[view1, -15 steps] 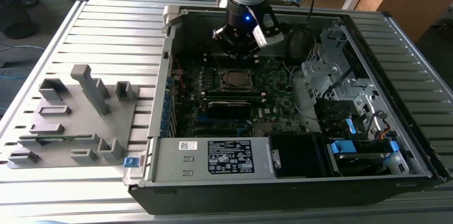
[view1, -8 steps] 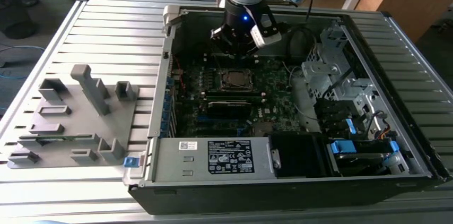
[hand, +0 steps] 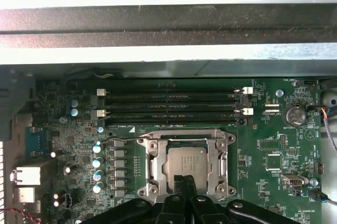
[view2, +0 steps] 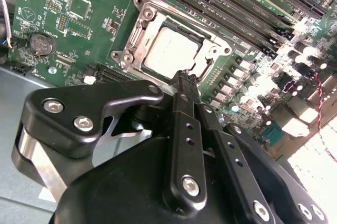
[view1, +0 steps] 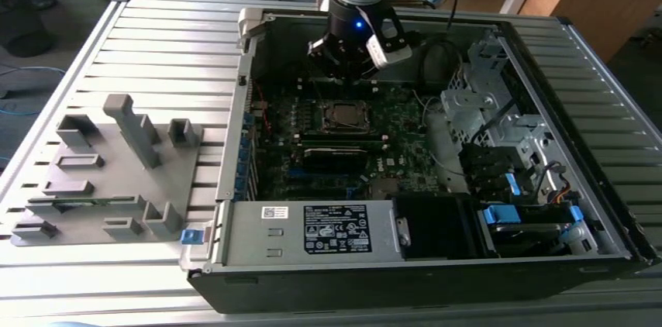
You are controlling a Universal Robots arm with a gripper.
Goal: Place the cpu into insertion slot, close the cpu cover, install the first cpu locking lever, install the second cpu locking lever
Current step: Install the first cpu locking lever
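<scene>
Case (view1: 414, 284) and rack (view1: 104, 187) on slatted table (view1: 166, 40)

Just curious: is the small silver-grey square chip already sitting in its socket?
Yes, the silver-grey square chip lies flat inside the silver-rimmed square socket.

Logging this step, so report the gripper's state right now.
Gripper: shut, holding nothing, tips close to the cpu.

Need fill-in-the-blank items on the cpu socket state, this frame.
The small silver-grey square cpu sits ___ the dark square insertion slot. The thin silver metal cpu cover lies ___ over it. The black claw is ___, tip near the cover's rim.
Missing: inside; closed; shut.
</scene>
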